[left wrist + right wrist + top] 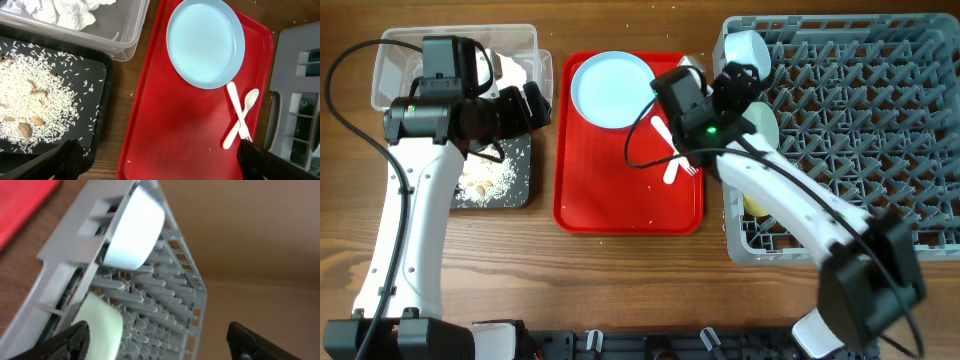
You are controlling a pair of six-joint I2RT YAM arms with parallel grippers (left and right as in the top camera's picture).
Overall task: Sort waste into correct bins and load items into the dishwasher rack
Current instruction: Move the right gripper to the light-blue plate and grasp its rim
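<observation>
The pale blue plate (612,88) (205,42) lies on the flat red tray (620,205), with the white fork (239,111) and spoon (250,100) crossed beside it (673,155). The clear tub (395,60) holds the napkin (65,12). The black tray (515,195) holds rice scraps (30,100). The grey rack (860,130) holds the pale blue bowl (748,48) (132,227), the pale green bowl (762,125) (102,325) and a yellow cup (754,205) partly under my right arm. My left gripper (535,105) (160,170) is open and empty just left of the red tray. My right gripper (740,85) (160,345) is open and empty over the rack's left side.
The rack's left wall (295,100) stands just right of the red tray. Bare wooden table lies in front of the trays. Both arms' cables loop over the table and the red tray.
</observation>
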